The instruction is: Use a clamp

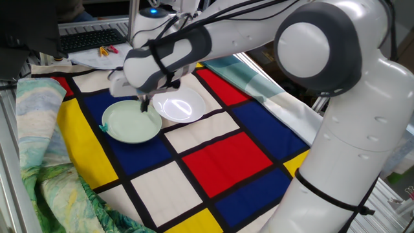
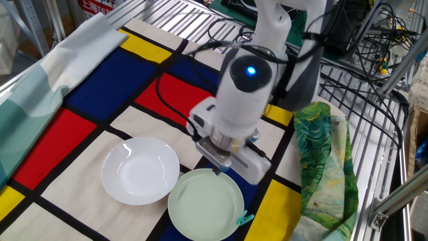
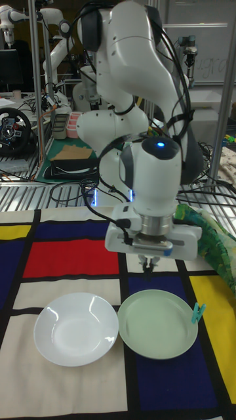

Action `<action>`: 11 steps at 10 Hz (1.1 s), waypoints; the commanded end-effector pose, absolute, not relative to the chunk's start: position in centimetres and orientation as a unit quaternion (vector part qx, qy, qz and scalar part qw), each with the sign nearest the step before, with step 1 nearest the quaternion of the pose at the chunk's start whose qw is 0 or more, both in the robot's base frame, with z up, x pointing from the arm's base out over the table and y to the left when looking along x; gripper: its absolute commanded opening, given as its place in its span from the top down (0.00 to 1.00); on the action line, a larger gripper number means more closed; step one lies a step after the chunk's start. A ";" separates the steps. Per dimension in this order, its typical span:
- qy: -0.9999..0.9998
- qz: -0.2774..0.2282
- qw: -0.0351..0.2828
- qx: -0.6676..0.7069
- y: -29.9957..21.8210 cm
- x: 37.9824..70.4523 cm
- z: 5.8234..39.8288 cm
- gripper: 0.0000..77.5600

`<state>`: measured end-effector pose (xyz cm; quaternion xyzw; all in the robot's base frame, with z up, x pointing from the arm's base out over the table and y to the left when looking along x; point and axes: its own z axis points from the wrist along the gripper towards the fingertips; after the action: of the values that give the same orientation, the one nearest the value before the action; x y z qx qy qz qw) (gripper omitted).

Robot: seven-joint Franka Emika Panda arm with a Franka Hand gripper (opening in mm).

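table: colour-block cloth (image 1: 220, 152) | metal racking (image 2: 374, 120) | keyboard (image 1: 90, 39) | whiteboard (image 3: 203, 46)

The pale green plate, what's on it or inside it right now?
The green plate looks bare inside. A small teal clamp is clipped onto its rim. The gripper hovers above the plate's far edge, hiding a bit of rim in the other fixed view.

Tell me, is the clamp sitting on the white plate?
No, the clamp is clipped on the rim of the pale green plate, on the side away from the white plate.
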<state>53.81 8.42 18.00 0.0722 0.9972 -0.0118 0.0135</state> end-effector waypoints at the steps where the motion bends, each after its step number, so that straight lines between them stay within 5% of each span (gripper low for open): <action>1: 1.000 -0.017 0.010 -0.021 0.7 54.1 20.3 0.99; 11: 0.998 -0.012 0.002 -0.064 -0.4 54.1 20.3 0.99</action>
<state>53.97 -0.34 20.16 -0.0664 0.9977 -0.0115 0.0009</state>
